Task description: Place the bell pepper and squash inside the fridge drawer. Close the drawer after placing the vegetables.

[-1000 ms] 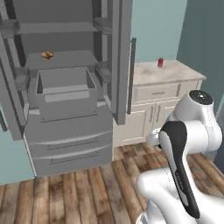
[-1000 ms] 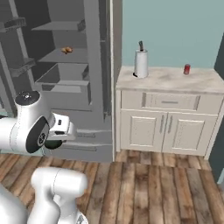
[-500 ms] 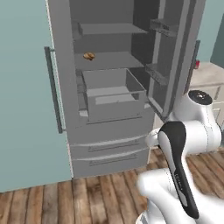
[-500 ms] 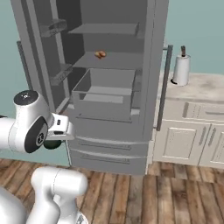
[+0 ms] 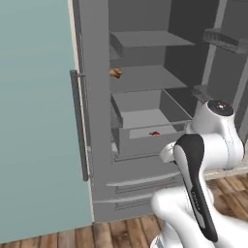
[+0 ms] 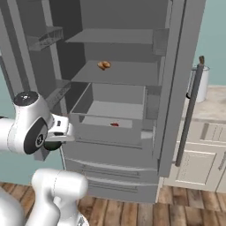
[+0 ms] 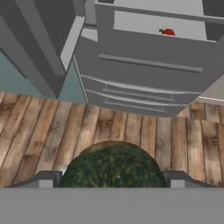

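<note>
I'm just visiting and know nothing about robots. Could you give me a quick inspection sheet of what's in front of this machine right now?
Surface: wooden plank floor in front of an open grey fridge.
Job's things: small glossy red bell pepper lies in the pulled-out wide grey fridge drawer; round dark green squash sits between the tool's fingertips.
Clutter: orange-brown lumpy food item on a fridge shelf above the drawer.
Grippers: tool shut on the squash, facing the fridge's lower fronts.
Cables: nothing seen.
Surroundings: teal wall beside the fridge; pale cabinets with a paper towel roll on the counter.
</note>
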### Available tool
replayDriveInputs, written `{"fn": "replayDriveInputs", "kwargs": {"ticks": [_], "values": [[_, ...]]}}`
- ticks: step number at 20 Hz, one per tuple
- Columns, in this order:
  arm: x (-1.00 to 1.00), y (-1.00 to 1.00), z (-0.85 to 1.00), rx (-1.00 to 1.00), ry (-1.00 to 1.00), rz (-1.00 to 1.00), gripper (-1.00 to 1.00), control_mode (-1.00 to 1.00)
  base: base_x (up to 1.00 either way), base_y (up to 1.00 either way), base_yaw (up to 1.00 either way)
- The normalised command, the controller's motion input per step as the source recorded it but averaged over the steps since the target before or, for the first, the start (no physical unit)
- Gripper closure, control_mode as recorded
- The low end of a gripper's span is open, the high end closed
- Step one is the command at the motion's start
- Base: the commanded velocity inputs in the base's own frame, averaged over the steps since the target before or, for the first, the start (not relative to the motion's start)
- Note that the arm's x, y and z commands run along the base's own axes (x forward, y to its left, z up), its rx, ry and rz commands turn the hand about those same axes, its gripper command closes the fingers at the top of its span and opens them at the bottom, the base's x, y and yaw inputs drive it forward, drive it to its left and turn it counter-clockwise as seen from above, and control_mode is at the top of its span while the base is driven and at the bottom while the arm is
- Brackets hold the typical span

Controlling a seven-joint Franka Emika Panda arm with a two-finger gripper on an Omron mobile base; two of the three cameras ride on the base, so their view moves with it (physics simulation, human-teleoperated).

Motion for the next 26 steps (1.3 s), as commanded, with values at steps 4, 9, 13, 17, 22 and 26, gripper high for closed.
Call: {"fn": "replayDriveInputs", "kwargs": {"ticks": [4,9,13,17,22,26], "values": [[0.00,0.00,0.00,0.00,0.00,0.00,1.00,1.00,0.73,-0.19,0.00],[0.00,0.00,0.00,0.00,0.00,0.00,1.00,1.00,0.40,-0.35,0.00],[0.00,0.00,0.00,0.00,0.00,0.00,1.00,1.00,0.06,-0.59,0.00],[0.00,0.00,0.00,0.00,0.00,0.00,1.00,1.00,0.01,-0.43,0.00],[0.00,0.00,0.00,0.00,0.00,0.00,1.00,1.00,0.24,0.01,0.00],[0.00,0.00,0.00,0.00,0.00,0.00,1.00,1.00,0.16,0.00,0.00]]}}
